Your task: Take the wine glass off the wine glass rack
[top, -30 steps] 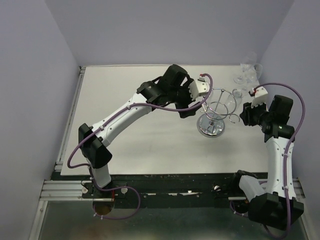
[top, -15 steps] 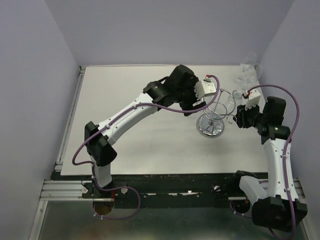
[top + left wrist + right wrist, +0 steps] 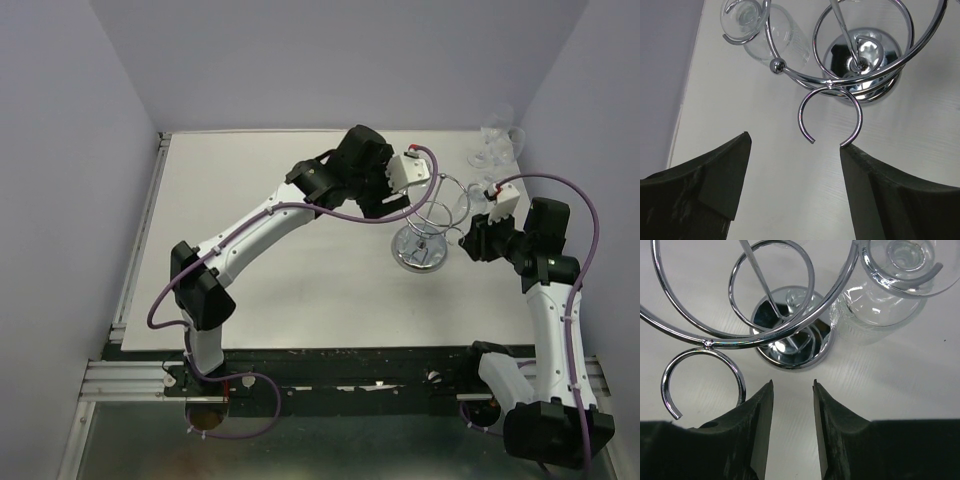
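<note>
From above, the wine glass is almost lost: clear glass against chrome wire and the white table (image 3: 230,170). The left arm's wrist covers its own fingers there. The wrist cameras show more. The wine glass (image 3: 880,300) hangs on the wine glass rack (image 3: 424,240), on the side of the ring toward the right arm and the back of the table. Its foot sits in one of the curled wire hooks and its bowl is below. Its long axis seems to run straight up and down, foot uppermost and mouth toward the table, though both wrist views look down along it and cut off part of it. The rack stands on its round mirror base on the right half of the table, with its post upright.

The left gripper (image 3: 794,142) has its fingers spread wide with nothing between them. An empty hook (image 3: 800,116) curls just ahead of it. One wire end meets the tip of the right-hand finger (image 3: 890,195), and I cannot tell whether they touch. The right gripper (image 3: 791,387) has a narrow gap between its fingers and grips nothing. It points at the rack's base, with the glass ahead and off to one side.

Some spare glasses (image 3: 492,148) stand in the far right corner, too blurred to count.
</note>
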### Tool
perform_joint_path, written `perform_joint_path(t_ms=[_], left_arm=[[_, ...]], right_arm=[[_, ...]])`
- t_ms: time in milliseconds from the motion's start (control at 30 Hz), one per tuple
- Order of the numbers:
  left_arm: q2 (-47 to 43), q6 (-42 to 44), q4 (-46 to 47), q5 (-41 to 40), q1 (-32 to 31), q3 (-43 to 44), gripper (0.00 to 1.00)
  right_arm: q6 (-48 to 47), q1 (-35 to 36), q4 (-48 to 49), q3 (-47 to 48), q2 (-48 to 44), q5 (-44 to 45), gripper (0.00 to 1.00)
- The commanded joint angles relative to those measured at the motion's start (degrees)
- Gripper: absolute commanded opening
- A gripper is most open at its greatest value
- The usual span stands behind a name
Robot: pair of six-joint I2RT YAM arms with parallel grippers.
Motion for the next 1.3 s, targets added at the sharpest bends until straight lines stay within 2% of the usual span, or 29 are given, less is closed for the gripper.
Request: perform_joint_path(t_ms=[0, 333, 633, 767, 1033, 1167, 1267], left_arm=[[1.6, 0.6, 3.2, -1.7, 0.9, 1.7, 0.87], [3.1, -0.8, 4.2, -2.3, 2.0, 2.9, 0.87], [1.9, -2.3, 2.1, -2.0, 3.4, 2.3, 0.87], [-1.5, -4.5, 3.2, -2.5, 4.8, -1.5, 0.88], [-9.9, -4.5, 7.3, 2.7, 5.9, -11.7, 0.89], [-11.3, -5.3, 6.6, 3.7, 6.0, -14.2, 0.89], [-12.2, -5.7, 5.4, 4.7, 6.3, -15.5, 0.89]], right_arm=[[2.6, 0.5, -2.3, -0.8, -1.5, -2.4, 0.46], [5.8, 0.5, -2.4, 1.9, 0.0, -3.9, 0.47], [5.7, 0.5, -5.7, 4.7, 1.6, -1.6, 0.49], [3.9, 0.5, -8.7, 9.0, 2.8, 1.2, 0.49], [5.2, 0.1, -11.8, 18.7, 9.2, 5.3, 0.51], [5.9, -2.2, -11.8, 24.3, 13.5, 4.3, 0.53], [7.0, -6.7, -12.1, 29.4, 18.0, -0.7, 0.55]])
